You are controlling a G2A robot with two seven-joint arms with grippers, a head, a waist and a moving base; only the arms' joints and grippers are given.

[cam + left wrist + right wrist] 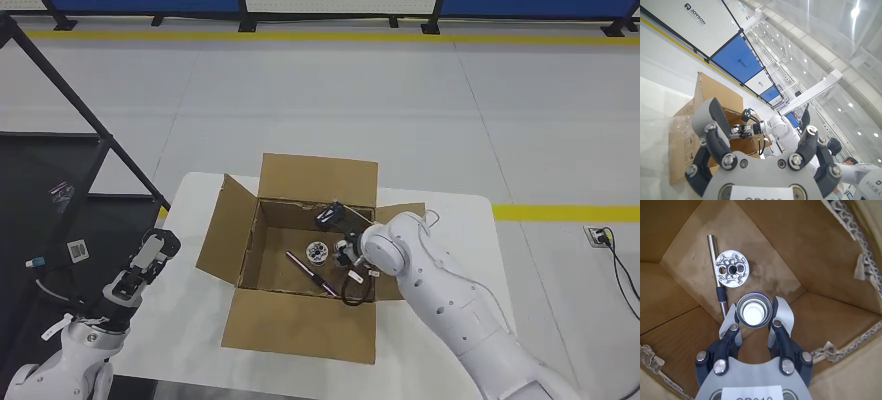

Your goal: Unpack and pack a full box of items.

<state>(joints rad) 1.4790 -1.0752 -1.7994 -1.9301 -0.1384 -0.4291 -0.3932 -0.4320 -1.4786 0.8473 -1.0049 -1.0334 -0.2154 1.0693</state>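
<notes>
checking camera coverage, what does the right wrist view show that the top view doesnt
Right wrist view: the right gripper closed on a can, its metal rim and white inner cap seen end-on. Top view: the white table under the box, and the left gripper over the table's left side, apart from the box. Both: the open cardboard box with a metal rod and a slotted disc on its floor.

An open brown cardboard box sits on the white tabletop. On its floor, a slim silver metal rod lies just beside a round silver metal disc. To their right, inside the box, the right gripper clasps a round metal can. The left gripper is left of the box.
</notes>
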